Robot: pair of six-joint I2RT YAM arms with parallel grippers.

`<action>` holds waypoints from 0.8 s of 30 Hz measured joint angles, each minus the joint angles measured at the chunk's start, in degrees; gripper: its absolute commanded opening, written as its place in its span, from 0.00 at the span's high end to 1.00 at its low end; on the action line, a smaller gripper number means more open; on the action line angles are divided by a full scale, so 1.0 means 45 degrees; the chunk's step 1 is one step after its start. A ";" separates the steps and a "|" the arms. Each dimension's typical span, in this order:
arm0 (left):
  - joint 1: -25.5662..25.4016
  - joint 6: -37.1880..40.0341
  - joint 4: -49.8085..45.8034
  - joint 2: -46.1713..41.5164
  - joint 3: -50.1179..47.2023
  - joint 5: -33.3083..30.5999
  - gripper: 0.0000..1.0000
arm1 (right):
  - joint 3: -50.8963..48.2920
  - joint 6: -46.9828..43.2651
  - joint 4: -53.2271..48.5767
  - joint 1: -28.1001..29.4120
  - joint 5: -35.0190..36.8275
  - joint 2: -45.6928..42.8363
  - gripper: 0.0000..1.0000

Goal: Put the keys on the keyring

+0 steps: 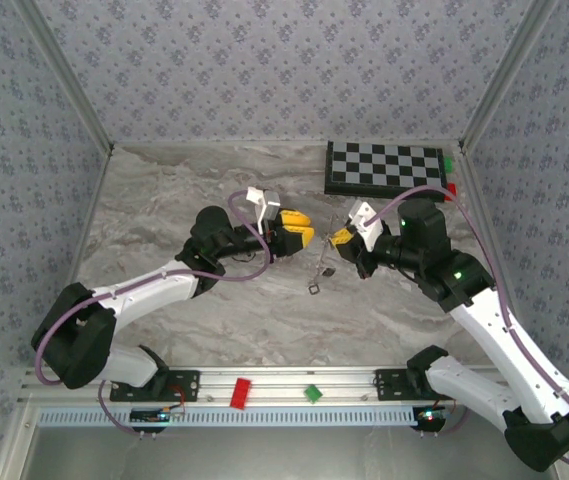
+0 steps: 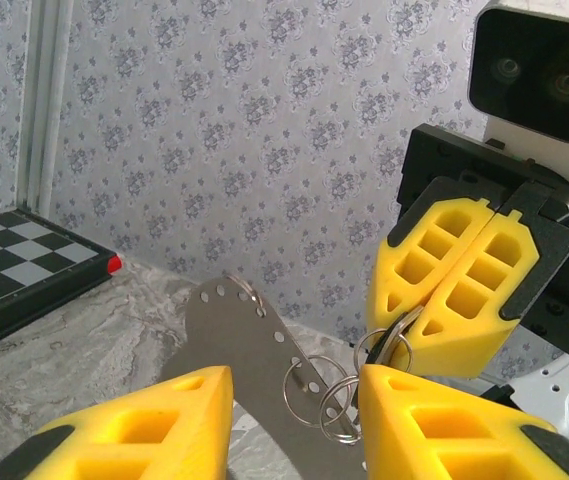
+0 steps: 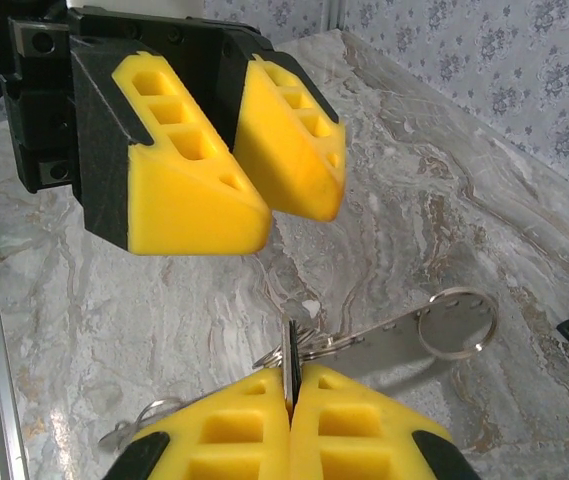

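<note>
One keyring (image 3: 426, 325), held above the counter (image 1: 164, 200), pinched by my right pincer (image 3: 289, 395) | my left pincer (image 3: 299, 215) spread just beside it, empty | I judge it light, stiff, slippery, prone to swivel | I'd take the flat strip (image 2: 254, 340).

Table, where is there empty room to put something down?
Bare marble sits far left, between wall and left arm, and near the middle, between it and right arm. Crowded: centre, where left gripper and right gripper meet at the keyring; checkerboard fills far right corner.
</note>
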 measured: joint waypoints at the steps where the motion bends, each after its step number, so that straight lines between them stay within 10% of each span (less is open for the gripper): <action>1: -0.0005 0.0005 0.0000 0.0000 0.0000 0.0000 0.62 | 0.0010 0.0000 -0.0005 -0.0005 0.0000 0.0024 1.00; 24: -0.0792 0.1491 -0.1540 0.0602 0.0622 0.0141 0.67 | 0.0257 0.0000 -0.0102 -0.0155 -0.0685 0.0175 1.00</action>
